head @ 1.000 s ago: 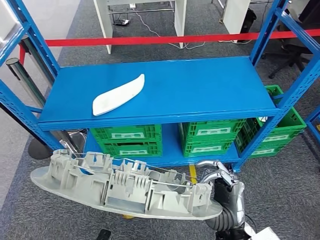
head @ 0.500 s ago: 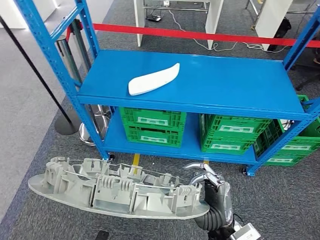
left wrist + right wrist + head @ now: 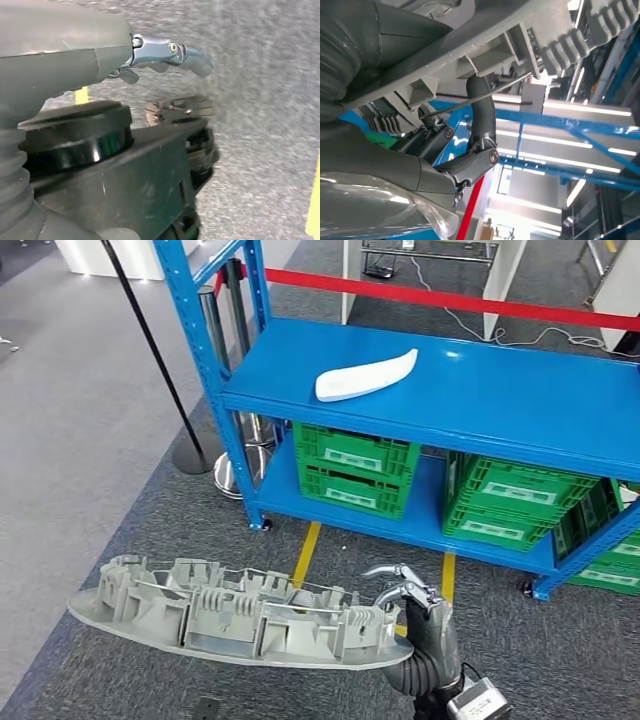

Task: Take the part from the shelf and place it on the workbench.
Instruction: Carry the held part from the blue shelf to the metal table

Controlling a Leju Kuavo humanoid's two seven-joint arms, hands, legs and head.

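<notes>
A long grey moulded part (image 3: pixel 234 615) with ribbed inner structure hangs level above the carpet, in front of the shelf. My right hand (image 3: pixel 419 625) grips its right end, fingers curled over the edge. In the right wrist view the same part (image 3: pixel 531 30) lies across my right hand (image 3: pixel 471 165), whose fingers hook around its ribs. A second, white curved part (image 3: pixel 366 377) lies on the top board of the blue shelf (image 3: pixel 490 390). My left hand (image 3: pixel 158 50) hangs over the carpet with fingers stretched out and nothing in it.
Green crates (image 3: pixel 355 465) (image 3: pixel 521 500) stand on the shelf's lower board. A red barrier tape (image 3: pixel 453 300) runs behind the shelf. A stanchion with a round base (image 3: pixel 192 452) stands left of the shelf. Yellow floor lines (image 3: pixel 306 555) cross the grey carpet.
The whole picture has shifted: the camera has turned left, so the shelf now sits to the right. The grey part stays in my right hand.
</notes>
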